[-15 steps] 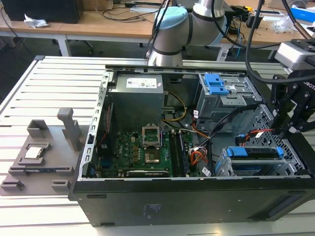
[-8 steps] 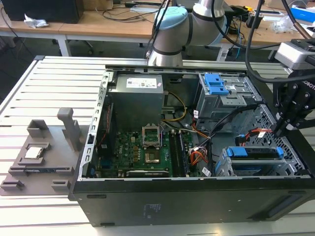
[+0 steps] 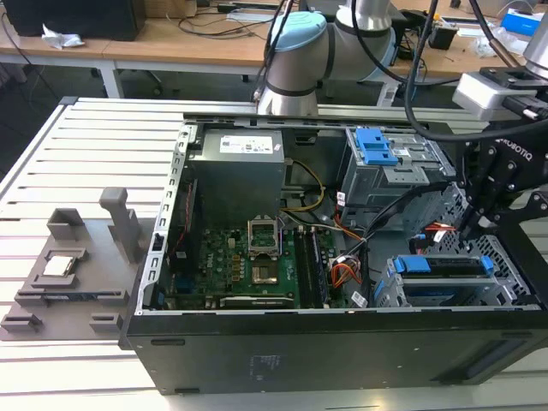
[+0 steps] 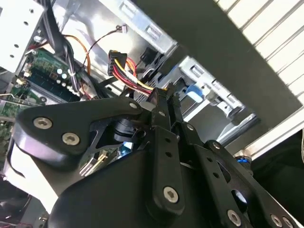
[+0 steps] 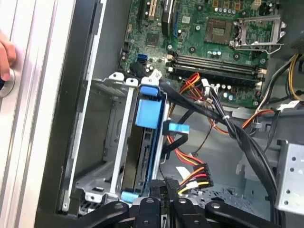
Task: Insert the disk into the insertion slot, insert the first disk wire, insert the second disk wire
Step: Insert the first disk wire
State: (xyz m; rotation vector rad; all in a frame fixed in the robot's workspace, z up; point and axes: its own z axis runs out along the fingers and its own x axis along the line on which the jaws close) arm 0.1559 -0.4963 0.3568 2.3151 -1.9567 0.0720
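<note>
On the slatted table [image 3: 86, 154]: one open computer case [image 3: 257, 360], lying on its side. Beyond it at twelve o'clock in the exterior view, one robot arm [image 3: 295, 51].

Inside the case, at four o'clock: one insertion slot [image 3: 428, 295] with one disk [image 3: 447, 271] already seated in it, blue carrier framing the dark body. At one o'clock, one taller bay unit [image 3: 385, 167] with one blue latch. At eleven o'clock, one power supply [image 3: 235, 171]. At six o'clock, one motherboard [image 3: 223, 265] with one bare processor socket [image 3: 259, 233]. Outside the case at nine o'clock, one grey fixture [image 3: 77, 274].

In both wrist views, one black gripper [image 4: 166, 91], its two fingers [image 4: 161, 142] clenched flat against each other on the end of one wire bundle [image 4: 137, 80] of red, yellow and black strands, just beside the open end of the slot. In the exterior view, hanging over the case at three o'clock.

In the first wrist view, one small blue connector [image 5: 176, 127] on a black cable, just beside the disk's blue carrier; touching or apart, cannot tell. One hand [image 5: 5, 54] on the table outside the case wall
</note>
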